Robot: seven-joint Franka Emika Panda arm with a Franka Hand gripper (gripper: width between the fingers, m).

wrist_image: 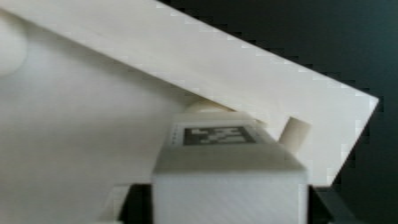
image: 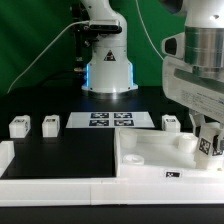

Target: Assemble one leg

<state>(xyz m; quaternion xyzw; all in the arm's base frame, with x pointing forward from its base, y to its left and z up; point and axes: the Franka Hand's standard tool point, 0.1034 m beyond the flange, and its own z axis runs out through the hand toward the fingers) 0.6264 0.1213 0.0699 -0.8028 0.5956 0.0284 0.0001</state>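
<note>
My gripper (image: pixel 207 137) is shut on a leg (image: pixel 209 143), a small white block with a black-and-white tag. It holds the leg just above the right end of the large white slab (image: pixel 150 156). In the wrist view the leg (wrist_image: pixel 222 160) fills the space between the jaws of the gripper (wrist_image: pixel 226 206), tag facing the camera. It sits close to a corner of the slab (wrist_image: pixel 107 140), beside its raised rim (wrist_image: pixel 214 62). Three more legs lie on the black table, two at the exterior view's left (image: pixel 19 126) (image: pixel 50 124) and one at its right (image: pixel 171 122).
The marker board (image: pixel 110 120) lies flat at the middle of the table, in front of the arm's base (image: pixel 106 72). A white raised border (image: pixel 40 172) runs along the table's front and left edge. A green backdrop stands behind.
</note>
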